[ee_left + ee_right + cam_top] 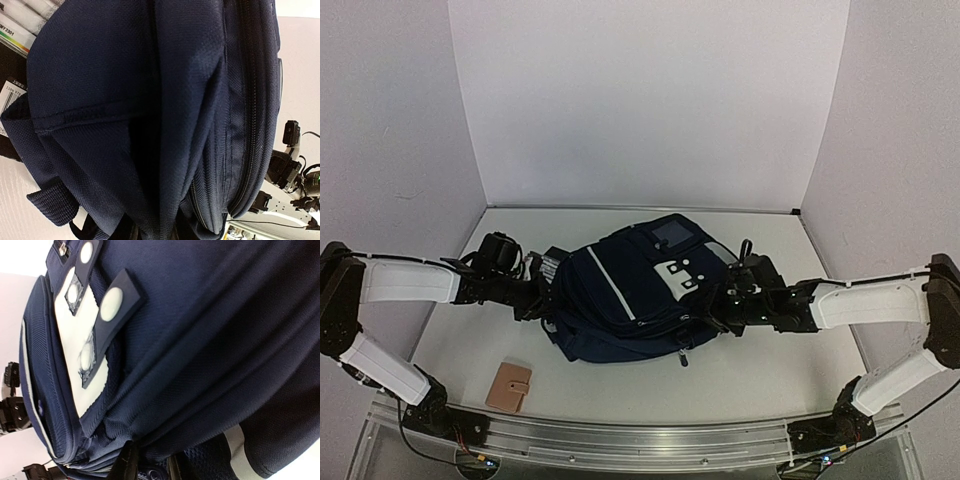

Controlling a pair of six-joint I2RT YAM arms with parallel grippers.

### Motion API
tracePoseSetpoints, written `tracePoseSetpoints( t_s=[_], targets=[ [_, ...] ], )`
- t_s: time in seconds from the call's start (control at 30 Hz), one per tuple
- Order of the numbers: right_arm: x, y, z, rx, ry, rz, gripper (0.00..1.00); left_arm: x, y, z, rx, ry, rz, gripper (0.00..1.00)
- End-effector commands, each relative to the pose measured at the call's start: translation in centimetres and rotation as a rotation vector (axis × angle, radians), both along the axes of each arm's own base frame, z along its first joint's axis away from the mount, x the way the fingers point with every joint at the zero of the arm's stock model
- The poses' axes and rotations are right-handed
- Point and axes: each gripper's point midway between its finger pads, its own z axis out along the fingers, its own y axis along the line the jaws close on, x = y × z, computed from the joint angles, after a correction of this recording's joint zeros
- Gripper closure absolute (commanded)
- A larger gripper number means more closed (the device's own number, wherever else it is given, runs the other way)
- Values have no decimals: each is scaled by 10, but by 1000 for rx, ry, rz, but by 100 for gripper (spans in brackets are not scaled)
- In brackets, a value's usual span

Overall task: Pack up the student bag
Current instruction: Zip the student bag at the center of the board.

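The student bag point(630, 290), dark navy with a light-grey stripe and white patches, lies on its side in the middle of the table. My left gripper point(538, 298) is pressed against its left end. In the left wrist view a fold of the bag's fabric point(125, 75) fills the frame and runs down between the jaws of the left gripper point(152, 232), which are closed on it. My right gripper point(720, 312) is at the bag's right end. Its dark fingers point(126, 465) pinch gathered navy cloth point(210, 315) below the white patch point(75, 340).
A small tan wallet point(508, 387) lies on the table near the front left. A metal rail point(640, 440) runs along the near edge. White walls enclose the back and sides. Printed packaging point(15, 30) shows beside the bag's left end.
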Motion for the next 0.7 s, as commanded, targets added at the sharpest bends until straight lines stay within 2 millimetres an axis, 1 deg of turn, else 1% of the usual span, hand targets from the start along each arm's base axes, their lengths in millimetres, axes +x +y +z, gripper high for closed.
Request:
tracePoseSetpoints(
  t_s=[0.0, 0.07, 0.17, 0.23, 0.33, 0.47, 0.53, 0.67],
  targets=[
    [2, -3, 27, 65, -55, -29, 86, 5, -10, 10, -34, -42, -7, 89],
    [2, -2, 31, 70, -64, -21, 90, 5, -10, 9, -35, -41, -7, 92],
    [0, 1, 29, 67, -61, 3, 98, 6, -11, 9, -37, -40, -5, 94],
    [-2, 6, 29, 81, -64, 26, 100, 7, -12, 10, -38, -40, -4, 95],
    [-6, 14, 41, 121, -104, 68, 100, 7, -13, 8, -38, -32, -2, 99],
    [-14, 23, 65, 115, -226, 133, 100, 9, -20, 13, -66, -52, -5, 100],
    [-23, 29, 75, 94, -288, 166, 100, 9, -23, 12, -74, -48, -8, 100],
    [-43, 45, 83, 46, -363, 203, 100, 8, -34, 13, -99, -47, -18, 100]
  ],
)
